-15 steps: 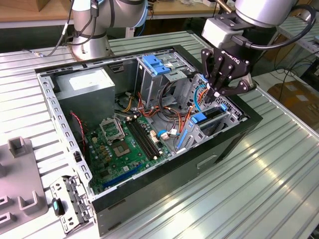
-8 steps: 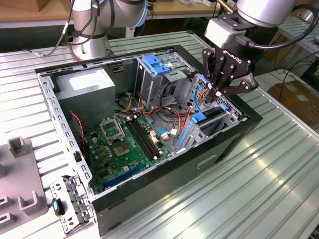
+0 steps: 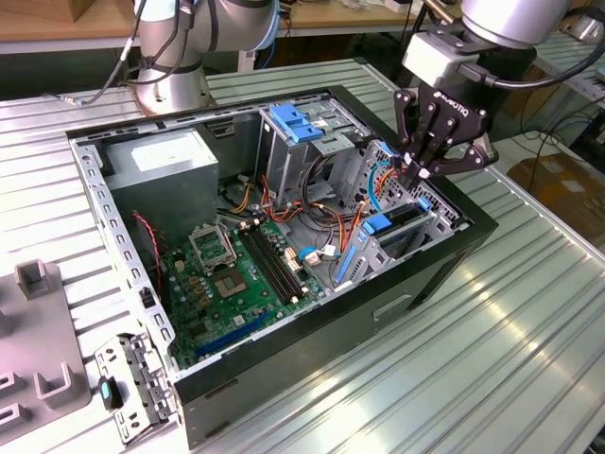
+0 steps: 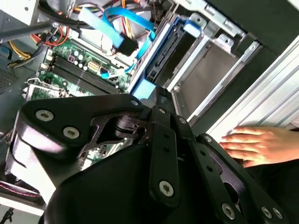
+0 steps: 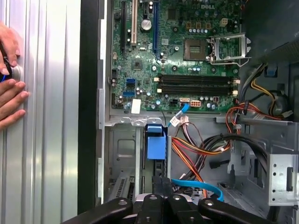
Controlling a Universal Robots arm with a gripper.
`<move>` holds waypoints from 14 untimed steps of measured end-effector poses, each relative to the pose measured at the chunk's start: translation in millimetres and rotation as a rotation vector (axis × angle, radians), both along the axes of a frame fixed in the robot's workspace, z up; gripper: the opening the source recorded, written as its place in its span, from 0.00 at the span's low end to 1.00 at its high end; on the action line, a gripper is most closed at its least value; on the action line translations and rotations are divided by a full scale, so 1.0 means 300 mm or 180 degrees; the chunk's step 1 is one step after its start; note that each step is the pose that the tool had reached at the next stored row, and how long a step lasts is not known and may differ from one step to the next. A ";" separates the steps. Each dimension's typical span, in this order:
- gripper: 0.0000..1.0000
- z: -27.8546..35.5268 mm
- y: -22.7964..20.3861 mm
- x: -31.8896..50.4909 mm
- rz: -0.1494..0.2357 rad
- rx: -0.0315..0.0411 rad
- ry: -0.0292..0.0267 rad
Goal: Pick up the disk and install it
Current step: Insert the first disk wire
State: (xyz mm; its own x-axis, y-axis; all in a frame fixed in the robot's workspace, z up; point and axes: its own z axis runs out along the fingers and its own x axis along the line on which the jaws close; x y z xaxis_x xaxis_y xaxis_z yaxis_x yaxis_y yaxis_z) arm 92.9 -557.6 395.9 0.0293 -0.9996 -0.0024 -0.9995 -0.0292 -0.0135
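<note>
Tool, fingers pressed together on nothing, sat at the exposed end of the disk, which stood on edge in the case's bay; seating judged to need a square push, clear of the cables.

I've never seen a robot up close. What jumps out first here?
The open computer case on the ribbed metal table, its green motherboard bare. At the exterior view's right, the black gripper hangs over the drive cage, where the blue-railed disk sits on edge. In the second wrist view, a person's hand rests on the table beside the case.
</note>
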 end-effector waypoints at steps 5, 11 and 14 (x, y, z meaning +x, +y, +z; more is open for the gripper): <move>0.11 0.016 0.001 0.014 0.0026 -0.0002 0.0009; 0.11 0.017 0.007 0.053 0.0109 -0.0003 0.0010; 0.11 0.016 0.009 0.071 0.0141 -0.0003 0.0011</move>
